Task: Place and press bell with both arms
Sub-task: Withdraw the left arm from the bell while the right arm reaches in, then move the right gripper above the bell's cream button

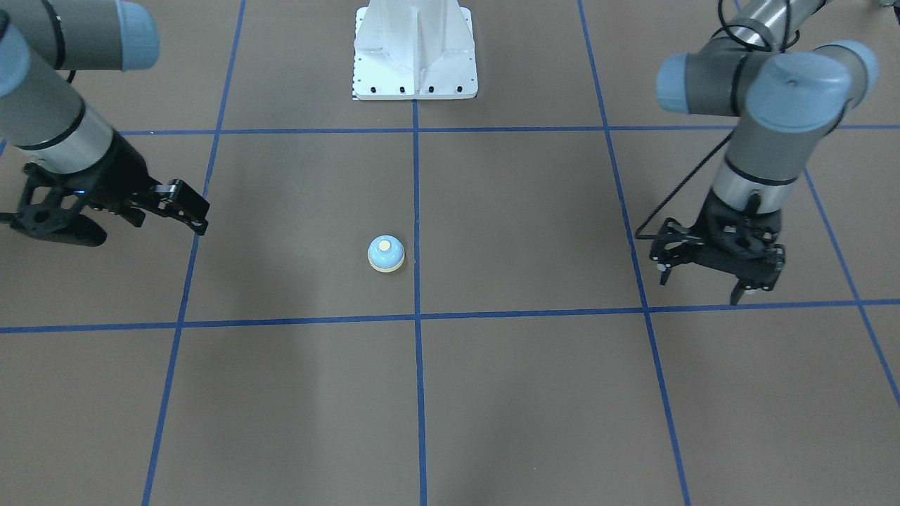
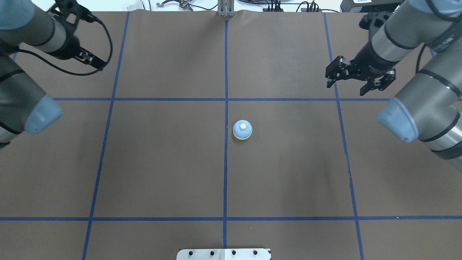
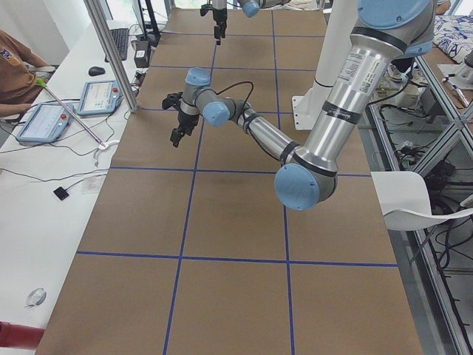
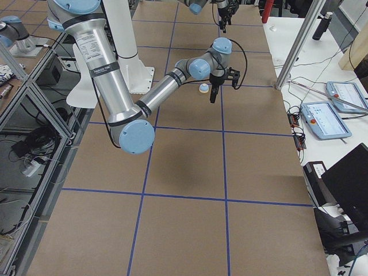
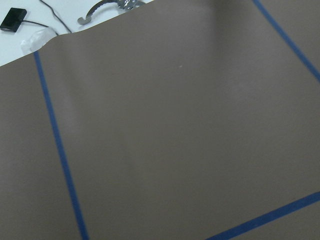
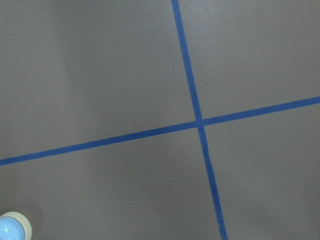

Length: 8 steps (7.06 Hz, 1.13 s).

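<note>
Brown paper table with a blue tape grid. Bell stands upright near the middle, just right of the centre tape line, touching nothing. Right claw is spread wide and empty, up off the table, far out and well to the right of the bell. Left claw is also spread and empty, well apart on the left side. Left wrist view shows paper, tape and a bit of white table with cables, no bell. Right wrist view catches the bell at its bottom left corner.

Judgement: neither arm is at the bell yet. The step in hand looks like the reach for it, and the right arm is likelier since the bell sits on its side.

To do it well:
- Bring the right claw over the bell until it centres in the wrist view, fingers straight down, jaws wide.
- The dome is smooth and tapers upward, so grip low at the base ring, not on the curve, or it will likely slip out.
- Avoid the button on the way down.
- Close gently, lift level, set down flat.
- For the press, the other claw should come straight down on the button, centred, with a light push. An off-centre push could tip or slide the bell.
- Don't crowd both arms over so small a thing.
</note>
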Motion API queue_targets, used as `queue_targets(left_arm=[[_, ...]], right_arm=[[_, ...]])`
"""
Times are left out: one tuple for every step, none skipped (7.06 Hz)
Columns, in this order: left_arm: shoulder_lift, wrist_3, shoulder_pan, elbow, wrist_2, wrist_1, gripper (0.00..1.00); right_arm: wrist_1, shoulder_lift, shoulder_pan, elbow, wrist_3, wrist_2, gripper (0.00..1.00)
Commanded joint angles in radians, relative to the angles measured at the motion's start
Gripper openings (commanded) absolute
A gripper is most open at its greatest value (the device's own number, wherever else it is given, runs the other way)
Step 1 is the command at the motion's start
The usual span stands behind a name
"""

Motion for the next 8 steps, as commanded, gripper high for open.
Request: queue_targets(left_arm=[[0.127,0.255,-0.159,-0.005,-0.077,-0.027,1.0],[0.149,0.313,-0.199,-0.002,-0.077,-0.026,1.0],[0.168,0.342,-0.224,-0.002,-0.08,-0.027,1.0],[0.169,0.345,-0.24,-0.005,-0.1,-0.027,1.0],[0.175,0.347,-0.247,-0.002,-0.103,-0.027,1.0],[0.183,0.347,-0.261,-0.005,-0.104,-0.029,1.0],[0.185,0.347,-0.272,-0.005,-0.123,-0.029,1.0],[0.192,0.347,-0.281,-0.006,-0.141,-0.029,1.0]], right_arm=[[-0.001,0.092,-0.12,-0.032,0.145,-0.085,0.82],[-0.001,0.135,-0.158,-0.046,0.182,-0.118,0.71],[-0.001,0.185,-0.192,-0.075,0.193,-0.15,0.57],[-0.003,0.237,-0.208,-0.107,0.23,-0.152,0.39],[-0.004,0.28,-0.225,-0.141,0.235,-0.152,0.12],[-0.004,0.333,-0.25,-0.211,0.235,-0.157,0.0],[-0.004,0.374,-0.275,-0.272,0.235,-0.193,0.0],[-0.003,0.39,-0.29,-0.305,0.226,-0.198,0.0]])
